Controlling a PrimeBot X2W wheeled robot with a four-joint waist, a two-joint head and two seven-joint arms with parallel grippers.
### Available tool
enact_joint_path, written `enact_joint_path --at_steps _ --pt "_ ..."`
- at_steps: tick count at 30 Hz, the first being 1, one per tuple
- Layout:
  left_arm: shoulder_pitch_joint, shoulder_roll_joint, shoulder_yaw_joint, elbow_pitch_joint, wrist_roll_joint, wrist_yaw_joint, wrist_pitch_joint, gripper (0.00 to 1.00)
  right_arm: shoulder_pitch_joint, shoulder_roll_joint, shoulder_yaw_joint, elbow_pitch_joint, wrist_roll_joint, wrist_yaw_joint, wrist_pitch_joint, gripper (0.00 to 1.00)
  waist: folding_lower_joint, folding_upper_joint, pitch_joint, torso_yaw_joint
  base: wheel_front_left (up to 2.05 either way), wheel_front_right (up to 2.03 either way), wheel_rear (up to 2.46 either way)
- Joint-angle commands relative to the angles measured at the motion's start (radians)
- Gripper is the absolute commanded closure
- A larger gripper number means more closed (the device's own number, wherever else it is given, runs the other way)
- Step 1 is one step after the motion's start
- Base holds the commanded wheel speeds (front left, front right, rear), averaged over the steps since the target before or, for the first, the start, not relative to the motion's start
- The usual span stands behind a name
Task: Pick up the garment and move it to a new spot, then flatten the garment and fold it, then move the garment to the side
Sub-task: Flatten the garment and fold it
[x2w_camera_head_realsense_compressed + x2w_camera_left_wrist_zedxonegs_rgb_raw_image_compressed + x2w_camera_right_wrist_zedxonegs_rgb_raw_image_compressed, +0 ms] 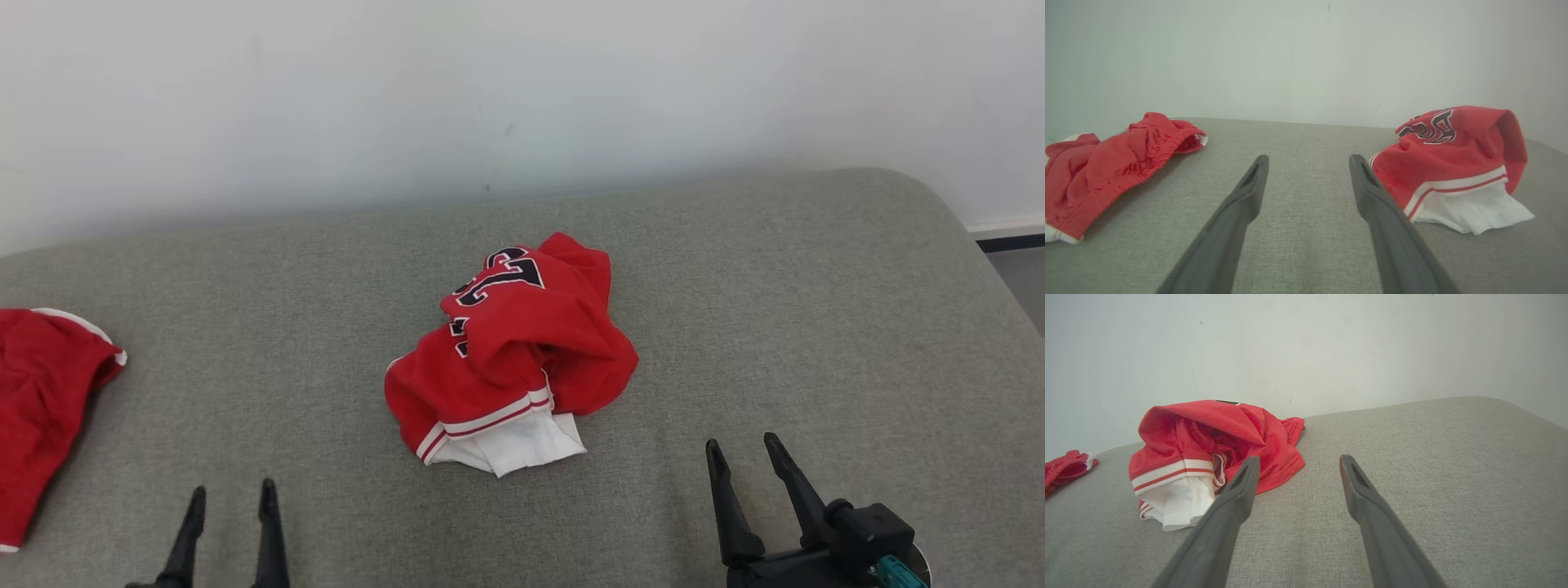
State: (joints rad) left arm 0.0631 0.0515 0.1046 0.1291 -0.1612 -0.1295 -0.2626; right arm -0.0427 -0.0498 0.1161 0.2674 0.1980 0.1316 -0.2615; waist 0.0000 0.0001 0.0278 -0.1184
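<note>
On cushion (245,269), crumpled garment (510,355): head view gives you lettering (498,278), right wrist view its hollow (1216,441); left gripper (233,487), right gripper (741,441) spread.

Matt red cloth garment (514,351) with white lining on a coarse-woven grey fabric surface (775,310)

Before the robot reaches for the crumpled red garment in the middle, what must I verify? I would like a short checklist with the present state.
1. Left gripper open and empty: ok.
2. Right gripper open and empty: ok.
3. Crumpled garment lies free on the grey surface, nothing on it: ok.
4. Second red garment lies apart, at the robot's left: ok.
5. Garment already flat: not ok, bunched.
6. Where its collar is: cannot tell.
</note>
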Motion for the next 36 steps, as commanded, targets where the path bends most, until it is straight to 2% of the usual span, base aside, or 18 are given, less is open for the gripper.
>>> enact_joint_path --at_steps 1,7,20,30,31,32,33,36 --pt "-0.027 -0.002 -0.014 0.017 0.002 -0.001 -0.004 0.00 -0.005 0.000 0.007 -0.001 0.007 -0.002 -0.004 0.00 0.0000 -0.0001 0.008 -0.012 0.00 0.00 0.00" --pt "-0.129 0.033 -0.126 0.147 -0.024 0.000 -0.003 0.00 -0.020 0.000 0.024 -0.003 0.019 -0.002 -0.004 0.00 0.0000 -0.0001 0.030 -0.061 0.00 0.00 0.00" --pt "-0.319 0.121 -0.291 0.412 -0.078 0.000 -0.003 0.00 -0.064 0.001 0.017 -0.011 0.047 -0.002 -0.004 0.00 0.0000 -0.0001 0.110 -0.162 0.00 0.00 0.00" --pt "-0.413 0.136 -0.383 0.600 -0.127 0.000 -0.003 0.00 -0.075 0.000 0.008 -0.011 0.069 -0.002 -0.004 0.00 0.0000 -0.0001 0.143 -0.191 0.00 0.00 0.00" --pt "-0.421 0.135 -0.392 0.614 -0.135 0.000 -0.002 0.10 -0.075 0.001 0.007 -0.011 0.070 -0.002 -0.004 0.00 0.0000 -0.0001 0.143 -0.191 0.00 0.00 0.00" --pt "-0.430 0.141 -0.397 0.625 -0.138 0.000 -0.002 0.61 -0.075 0.000 0.006 -0.011 0.071 -0.002 -0.004 0.00 0.0000 -0.0001 0.144 -0.189 0.00 0.00 0.00" --pt "-0.437 0.145 -0.401 0.630 -0.142 0.000 -0.002 1.00 -0.074 0.001 0.003 -0.011 0.073 -0.002 -0.004 0.00 0.0000 -0.0001 0.144 -0.186 0.00 0.00 0.00" --pt "-0.452 0.145 -0.407 0.616 -0.142 0.000 -0.002 1.00 -0.073 0.001 -0.002 -0.013 0.077 -0.002 -0.004 0.00 0.0000 -0.0001 0.140 -0.173 0.00 0.00 0.00"
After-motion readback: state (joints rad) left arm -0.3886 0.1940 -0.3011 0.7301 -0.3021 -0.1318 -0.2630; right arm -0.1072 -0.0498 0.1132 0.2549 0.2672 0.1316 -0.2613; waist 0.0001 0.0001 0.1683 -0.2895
